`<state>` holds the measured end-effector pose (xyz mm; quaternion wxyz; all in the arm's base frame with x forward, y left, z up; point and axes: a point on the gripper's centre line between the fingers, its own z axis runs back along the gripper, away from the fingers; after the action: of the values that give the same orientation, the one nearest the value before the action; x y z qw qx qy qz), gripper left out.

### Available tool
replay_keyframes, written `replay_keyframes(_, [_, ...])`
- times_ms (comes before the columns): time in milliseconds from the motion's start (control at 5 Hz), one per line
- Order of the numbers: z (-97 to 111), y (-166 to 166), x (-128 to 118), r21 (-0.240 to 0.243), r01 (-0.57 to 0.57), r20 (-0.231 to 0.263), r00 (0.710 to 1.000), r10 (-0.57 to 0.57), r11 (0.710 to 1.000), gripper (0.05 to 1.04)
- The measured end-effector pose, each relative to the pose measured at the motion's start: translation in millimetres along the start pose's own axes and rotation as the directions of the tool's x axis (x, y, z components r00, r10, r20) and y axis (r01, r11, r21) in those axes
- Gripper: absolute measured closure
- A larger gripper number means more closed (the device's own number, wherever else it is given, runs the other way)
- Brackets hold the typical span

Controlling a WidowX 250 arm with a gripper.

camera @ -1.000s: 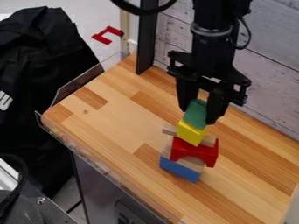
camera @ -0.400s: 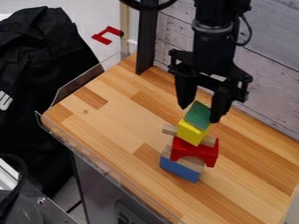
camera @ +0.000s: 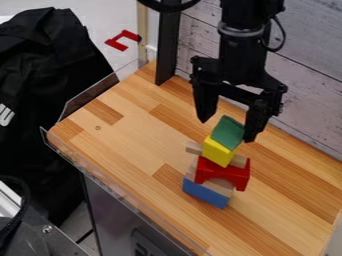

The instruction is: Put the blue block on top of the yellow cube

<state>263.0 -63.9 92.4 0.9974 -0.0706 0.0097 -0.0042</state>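
My gripper point(camera: 226, 130) hangs over the block stack, its fingers spread wide to either side of a green block point(camera: 228, 132) without closing on it. That green block sits, turned a little, on top of the yellow cube point(camera: 218, 151). Below the cube are a thin wooden piece point(camera: 194, 148) and a red arch block point(camera: 224, 173). At the bottom of the stack is the blue block point(camera: 206, 194), with a plain wooden piece against it, under the red arch.
The wooden tabletop point(camera: 133, 145) has a clear plastic guard point(camera: 110, 187) along its front left edge. A black post point(camera: 167, 47) and a plank wall point(camera: 310, 85) stand behind. A black cloth bag point(camera: 50, 100) is at the left, beyond the table.
The gripper's fingers have moved apart, leaving wider gaps at the green block's sides. The green block has turned slightly and remains on the yellow cube; the blocks below it have not moved.
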Motion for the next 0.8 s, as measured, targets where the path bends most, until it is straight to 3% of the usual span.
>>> replay_keyframes(200, [13.7, -0.5, -3.1, 0.0, -0.011, 0.024, 1.0, 0.011, 1.0, 0.083])
replay_keyframes(400, [39.4, -10.4, 8.0, 0.019, 0.015, 0.098, 0.995, -0.017, 1.0, 0.083])
replay_keyframes(600, [68.4, -41.8, 6.6, 0.056, 0.105, 0.132, 0.985, -0.111, 0.993, 0.083])
replay_keyframes(800, [62.3, -60.4, 1.5, 0.053, 0.145, 0.107, 0.983, -0.15, 0.988, 0.083])
